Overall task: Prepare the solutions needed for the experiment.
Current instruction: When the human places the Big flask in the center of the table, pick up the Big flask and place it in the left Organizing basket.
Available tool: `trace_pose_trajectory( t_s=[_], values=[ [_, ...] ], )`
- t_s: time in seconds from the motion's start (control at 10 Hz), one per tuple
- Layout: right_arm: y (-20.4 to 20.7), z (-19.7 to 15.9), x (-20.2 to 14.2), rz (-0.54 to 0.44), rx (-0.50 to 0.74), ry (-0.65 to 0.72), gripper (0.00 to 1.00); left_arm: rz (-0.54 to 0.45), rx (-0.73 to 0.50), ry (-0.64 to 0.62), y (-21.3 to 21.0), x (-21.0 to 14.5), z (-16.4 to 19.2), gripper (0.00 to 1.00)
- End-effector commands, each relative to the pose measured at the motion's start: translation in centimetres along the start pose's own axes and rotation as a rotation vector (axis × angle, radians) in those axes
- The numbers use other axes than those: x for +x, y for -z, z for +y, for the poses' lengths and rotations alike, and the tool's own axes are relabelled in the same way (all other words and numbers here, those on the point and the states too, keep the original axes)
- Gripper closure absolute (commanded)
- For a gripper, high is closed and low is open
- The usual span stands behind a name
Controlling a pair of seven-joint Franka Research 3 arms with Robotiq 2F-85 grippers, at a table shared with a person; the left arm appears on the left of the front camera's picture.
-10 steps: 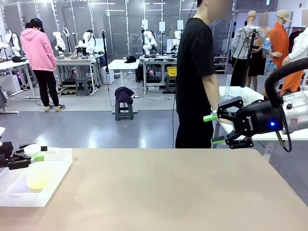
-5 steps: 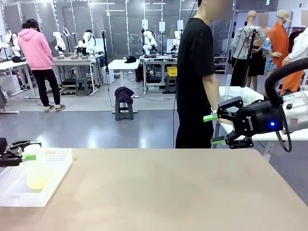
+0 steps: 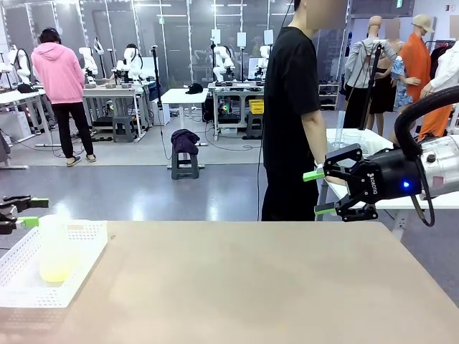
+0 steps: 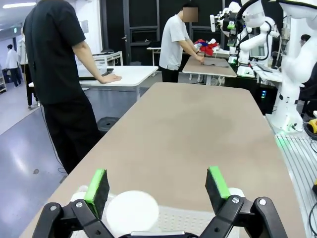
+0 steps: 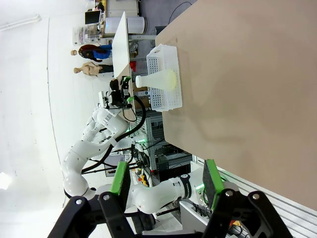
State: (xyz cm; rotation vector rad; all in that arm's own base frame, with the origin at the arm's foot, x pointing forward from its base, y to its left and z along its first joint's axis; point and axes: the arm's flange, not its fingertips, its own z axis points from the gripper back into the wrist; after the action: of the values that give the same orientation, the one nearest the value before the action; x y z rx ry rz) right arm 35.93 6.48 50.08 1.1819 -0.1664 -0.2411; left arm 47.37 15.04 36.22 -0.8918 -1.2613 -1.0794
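Front view: one frosted flask (image 3: 56,247) with a bit of yellow-green solution (image 3: 56,270) stands in one white basket (image 3: 18,287) at the worktop's (image 3: 244,287) left end. The left gripper (image 3: 25,213) hangs spread just above it; the right gripper (image 3: 315,192) sits wide open, well away.

Left wrist: the flask's mouth (image 4: 132,213) sits between the spread fingers (image 4: 97,184), nearer the left one.

Right wrist: the flask (image 5: 157,79) looks far off beyond the parted gripper (image 5: 166,179).

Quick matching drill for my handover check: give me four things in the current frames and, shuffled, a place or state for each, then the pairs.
1. flask
2. white basket
3. left gripper
4. right gripper

A. open, in the air off the table's far right side
B. on the table's left end
C. open, above the basket's left edge
D. upright in the basket, yellow-green liquid at its bottom

Pairs: 1-D, 2-B, 3-C, 4-A
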Motion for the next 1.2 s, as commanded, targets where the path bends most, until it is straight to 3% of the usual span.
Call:
trace_pose_trajectory(
  t_s=[0.0,0.3,1.1],
  values=[
    [0.2,-0.1,-0.1,-0.007,0.01,-0.002,0.25,0.022,-0.023,0.028,0.5,3.1,-1.9,0.0],
    [0.2,-0.1,-0.1,-0.007,0.01,-0.002,0.25,0.049,-0.037,0.069,1.5,5.8,-3.2,0.0],
    [0.2,-0.1,-0.1,-0.007,0.01,-0.002,0.25,0.012,-0.043,0.094,1.4,6.2,-2.9,0.0]
  ],
)
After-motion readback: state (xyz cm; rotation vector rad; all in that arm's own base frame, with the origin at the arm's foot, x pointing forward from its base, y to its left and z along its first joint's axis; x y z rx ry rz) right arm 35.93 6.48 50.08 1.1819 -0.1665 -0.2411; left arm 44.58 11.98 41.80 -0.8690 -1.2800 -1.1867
